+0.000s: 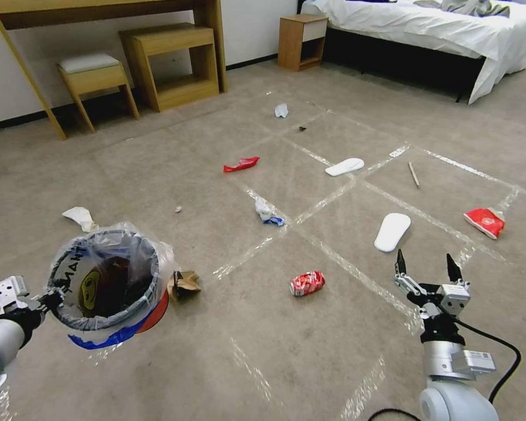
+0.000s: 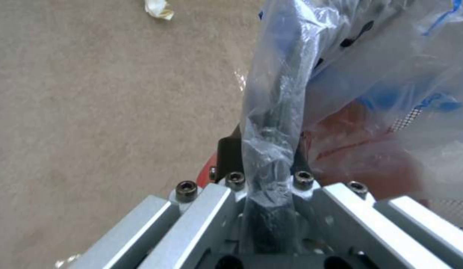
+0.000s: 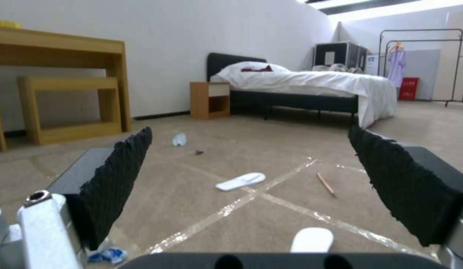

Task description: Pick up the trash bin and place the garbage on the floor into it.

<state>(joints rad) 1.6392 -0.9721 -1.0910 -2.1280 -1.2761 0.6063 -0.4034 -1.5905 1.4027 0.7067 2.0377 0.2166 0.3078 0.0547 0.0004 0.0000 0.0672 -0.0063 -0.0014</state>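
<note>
Trash bin: round, red and blue outside, dark inside, lined with crinkly clear plastic; held off the carpeted floor at lower left, mouth tipped up toward the camera. Left hand clamped on rim and liner. Right hand spread wide, empty, just short of a flat white slipper. Crushed red can lying between the two hands; thin wooden stick lengthwise away from the robot.

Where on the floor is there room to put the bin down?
Bare carpet lies near the robot, between the bin held by the left gripper and the open right gripper, this side of the red can. Farther out, slippers, wrappers and tissues crowd it.
</note>
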